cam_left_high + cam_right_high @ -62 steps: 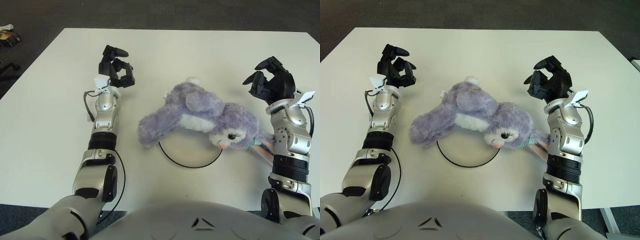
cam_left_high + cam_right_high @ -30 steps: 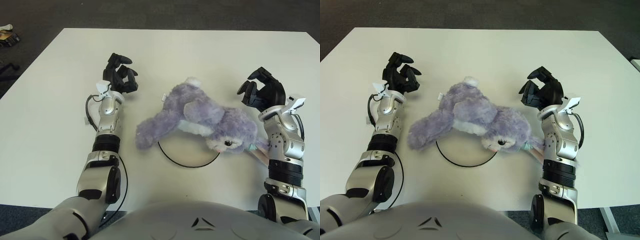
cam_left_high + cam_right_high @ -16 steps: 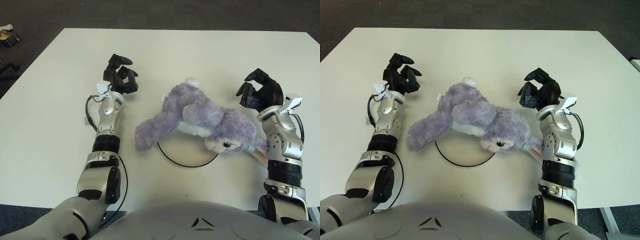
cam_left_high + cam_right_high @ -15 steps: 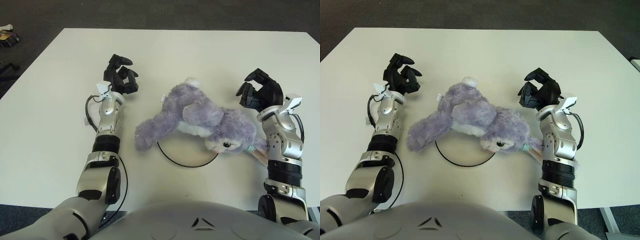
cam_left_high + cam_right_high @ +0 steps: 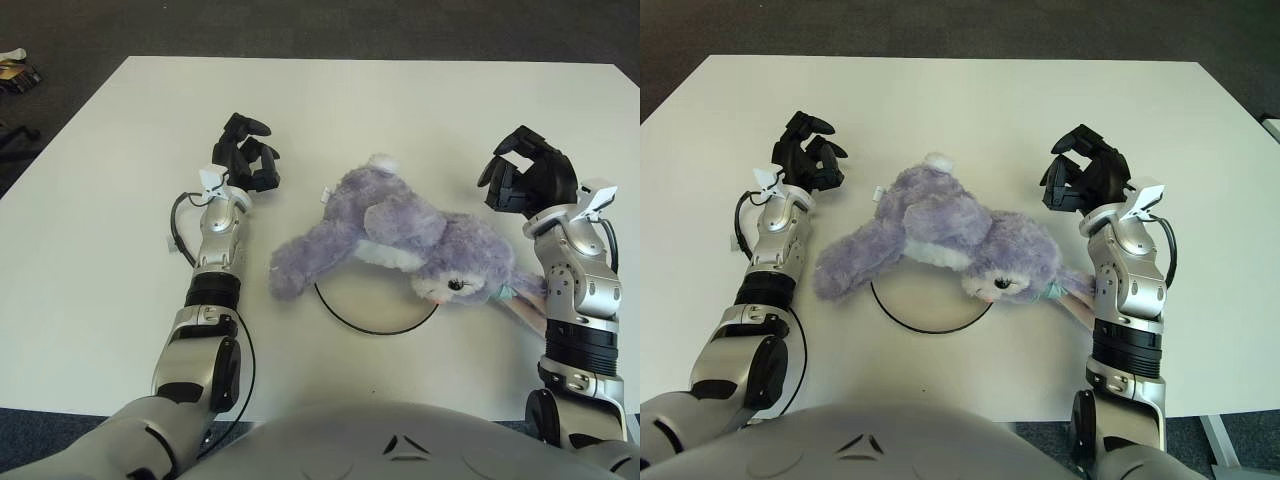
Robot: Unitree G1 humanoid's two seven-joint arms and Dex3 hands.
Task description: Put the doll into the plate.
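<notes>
A purple plush doll (image 5: 400, 235) lies on its side across the far half of a white plate with a black rim (image 5: 350, 317) in the middle of the table. Its head with the eye points right, one leg reaches left past the rim. My left hand (image 5: 245, 165) hovers to the left of the doll, fingers loosely curled, holding nothing. To the doll's right, my right hand (image 5: 525, 182) is raised with fingers curled and empty, apart from the plush.
The white table (image 5: 100, 250) spreads around the plate, with its far edge against dark carpet. The doll's pink-lined ears, with a teal ribbon, extend from its head beside my right forearm. A small object (image 5: 15, 65) lies on the floor at far left.
The right hand has lowered slightly and drifted left, toward the doll. The left hand has shifted a little to the right. The doll stays on the plate.
</notes>
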